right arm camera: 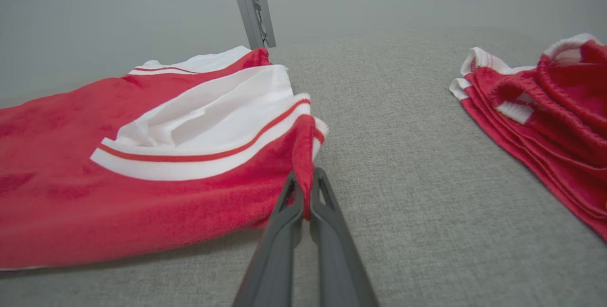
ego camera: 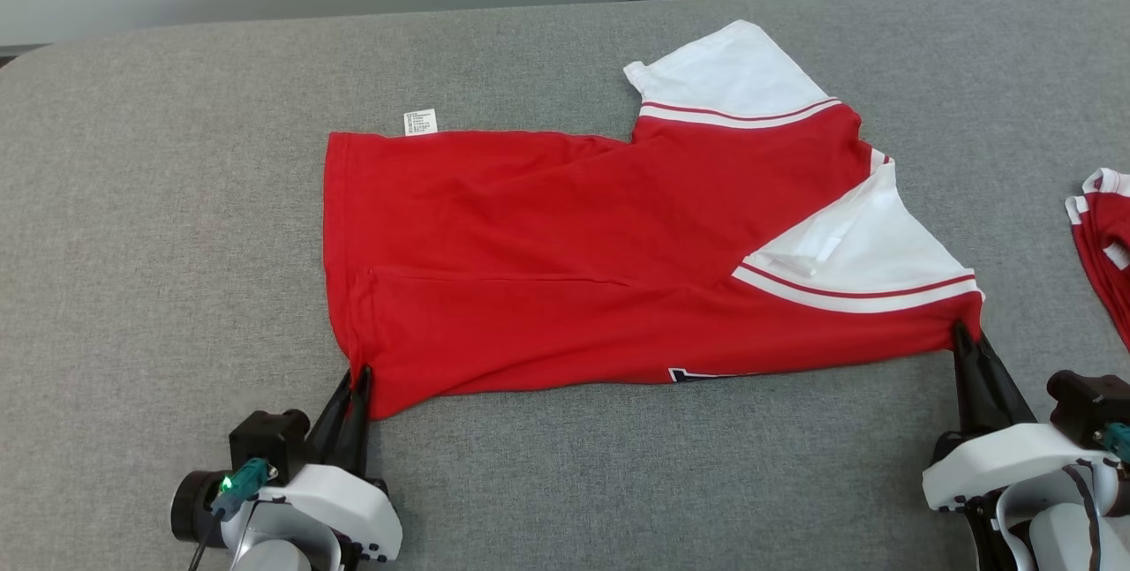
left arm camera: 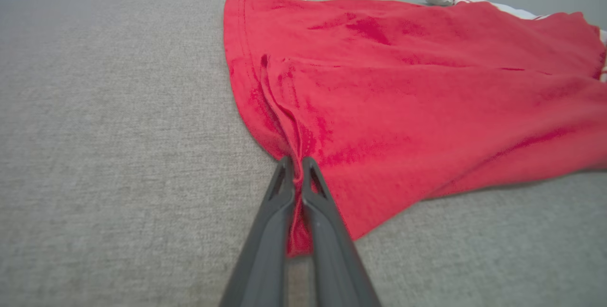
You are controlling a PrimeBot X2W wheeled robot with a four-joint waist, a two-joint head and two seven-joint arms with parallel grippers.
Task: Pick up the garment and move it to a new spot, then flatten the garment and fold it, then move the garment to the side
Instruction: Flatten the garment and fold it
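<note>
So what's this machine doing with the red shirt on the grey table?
A two-armed robot is handling a red cotton T-shirt with white sleeves, which lies partly folded on the grey fabric-covered table. Its left jaws are shut on the shirt's near hem corner, and its right jaws are shut on the near corner beside a sleeve. Both corners are pinched low, close to the table. A pile of similar red and white garments sits to the robot's right.

- Solid red on the body of the red short-sleeved knit garment [ego camera: 565,262]; white sleeves, each edged by a white band with a thin red stripe.
- White with dark print on the small rectangular care label [ego camera: 420,122].
- Flecked mid-grey on the woven fabric surface [ego camera: 177,200].
- Red with white trim on the folded cloth pile [ego camera: 1103,236].
- Dark grey up front, white casing behind, on left hand [ego camera: 357,374] and right hand [ego camera: 960,330].
</note>
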